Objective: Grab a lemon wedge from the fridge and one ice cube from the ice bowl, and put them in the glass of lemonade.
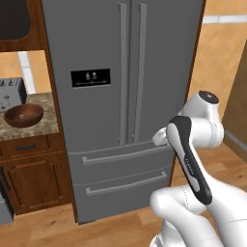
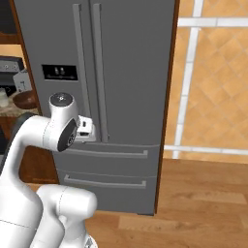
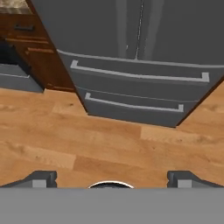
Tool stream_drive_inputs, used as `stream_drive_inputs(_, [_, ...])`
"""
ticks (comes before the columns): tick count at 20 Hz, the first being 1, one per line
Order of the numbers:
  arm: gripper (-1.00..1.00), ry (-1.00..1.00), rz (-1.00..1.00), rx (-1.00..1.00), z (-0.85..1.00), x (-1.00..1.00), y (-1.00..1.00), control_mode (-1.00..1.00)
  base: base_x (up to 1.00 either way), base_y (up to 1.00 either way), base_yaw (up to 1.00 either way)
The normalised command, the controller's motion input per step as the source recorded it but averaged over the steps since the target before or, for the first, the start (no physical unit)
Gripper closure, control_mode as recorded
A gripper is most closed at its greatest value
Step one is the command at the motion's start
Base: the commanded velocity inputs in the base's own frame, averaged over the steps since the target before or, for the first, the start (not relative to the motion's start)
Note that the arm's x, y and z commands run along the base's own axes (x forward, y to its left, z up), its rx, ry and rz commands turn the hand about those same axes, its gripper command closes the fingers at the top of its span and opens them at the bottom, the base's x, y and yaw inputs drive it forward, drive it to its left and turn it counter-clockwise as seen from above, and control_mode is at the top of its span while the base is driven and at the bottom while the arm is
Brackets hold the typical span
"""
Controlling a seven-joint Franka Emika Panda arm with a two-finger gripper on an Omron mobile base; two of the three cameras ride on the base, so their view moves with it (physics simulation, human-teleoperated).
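- Left base view: the fridge [image 1: 123, 96] stands shut straight ahead, both tall doors closed, with long vertical handles meeting at the centre seam and two drawer fronts below. To its left, on the stone-topped bench [image 1: 41, 126], sits the ice bowl [image 1: 23, 115], round and glossy reddish-brown, with a grey toaster [image 1: 10, 94] behind it. The arm is folded low at the lower right, its wrist near the bottom of the right door.
- Right base view: the same closed fridge, with the arm's wrist just in front of the lower doors, near the handle bottoms. At the far left edge the ice bowl [image 2: 25, 100] shows partly, and a small pale tumbler [image 2: 3, 97], likely the glass of lemonade, stands just beside it.
- Hand view: the claw [image 3: 111, 178] is spread wide and holds nothing; its two tips frame the wooden floor, with the fridge drawers [image 3: 135, 89] ahead.
- The lemon wedge is presumably inside the fridge, behind the closed doors.
- Handling, as a judgement: the door is stiff and heavy, so take a handle across its bar, low down, and pull in an arc. The wedge should be tiny, soft and slick; pinch gently across its flat flanks.
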Motion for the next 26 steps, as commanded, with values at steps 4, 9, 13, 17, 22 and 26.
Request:
stream_drive_inputs(4, [-1.0, -0.42, -0.01, 0.0, 0.99, 0.0, 0.33, -1.0, 0.0, 0.0, 0.0])
stream_drive_inputs(9, [-1.0, -0.52, 0.0, 0.0, 0.99, 0.02, 0.19, -1.0, 0.0, 0.0, 0.0])
stream_drive_inputs(13, [-1.0, -0.49, 0.0, 0.01, 1.0, 0.17, -0.02, -1.0, 0.0, 0.0, 0.0])
stream_drive_inputs(17, [-1.0, -0.19, -0.08, -0.02, 1.0, 0.45, -0.07, -1.0, 0.0, 0.0, 0.0])
stream_drive_inputs(22, [-1.0, 0.17, -0.27, -0.04, 0.99, 0.55, -0.03, -1.0, 0.0, 0.0, 0.0])
stream_drive_inputs(26, [-1.0, 0.26, -0.12, -0.02, 0.3, 0.49, -0.11, -1.0, 0.0, 0.0, 0.0])
